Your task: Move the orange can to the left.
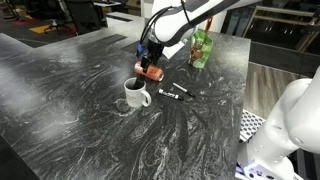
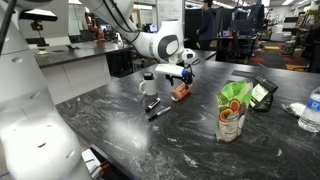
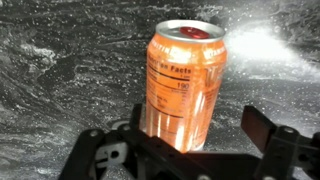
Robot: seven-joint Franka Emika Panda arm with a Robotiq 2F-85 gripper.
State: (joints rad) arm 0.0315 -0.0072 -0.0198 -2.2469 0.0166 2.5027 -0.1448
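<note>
Arm point(image 1: 186, 14) reached in from 2 o'clock in an exterior view, gripper point(image 1: 148, 66) pointed down toward 7 o'clock, fingers point(image 3: 266, 134) spread apart.

Marbled table point(image 1: 80, 115), mug point(image 1: 134, 94), marker point(image 1: 171, 95), green bag point(image 1: 202, 48)

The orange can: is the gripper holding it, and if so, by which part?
It seems not held yet: the gripper stands open around the orange can near its bottom end, with one finger apart.
</note>
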